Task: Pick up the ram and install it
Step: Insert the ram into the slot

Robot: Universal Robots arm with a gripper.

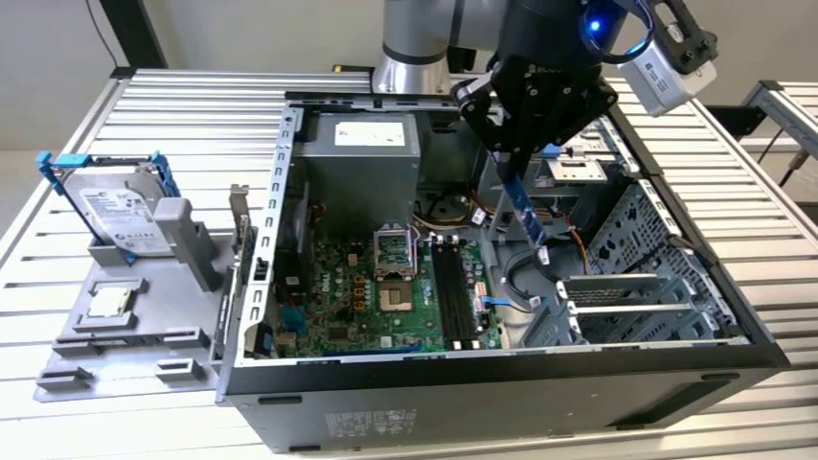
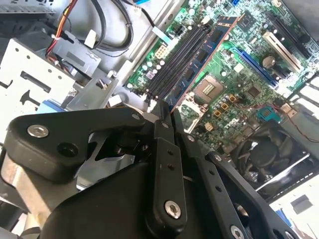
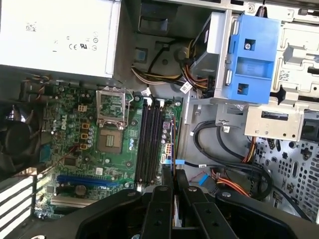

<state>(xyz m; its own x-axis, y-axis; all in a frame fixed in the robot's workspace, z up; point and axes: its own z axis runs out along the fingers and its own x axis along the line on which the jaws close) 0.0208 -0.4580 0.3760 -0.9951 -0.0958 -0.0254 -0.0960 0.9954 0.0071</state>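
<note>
My gripper (image 1: 507,153) hangs above the open computer case (image 1: 511,383), shut on the top end of the ram (image 1: 526,206). The ram is a slim blue-green stick hanging down, tilted, above the motherboard (image 1: 335,287). Its lower end is just to the exterior view's right of the black memory slots (image 1: 450,287). In the second wrist view the ram (image 2: 204,55) runs from the gripper (image 2: 167,112) along the slots (image 2: 177,59). Edge-on in the first wrist view, the ram (image 3: 172,144) sits beside the slots (image 3: 149,142), beyond the gripper (image 3: 173,174).
Around the slots are a silver power supply (image 1: 364,144), the CPU socket (image 1: 394,283), a drive cage (image 1: 639,240) and loose cables (image 3: 224,169). Outside the case, at the exterior view's left, a grey fixture (image 1: 128,335) holds a blue-framed hard drive (image 1: 122,211) and a small square chip (image 1: 109,302).
</note>
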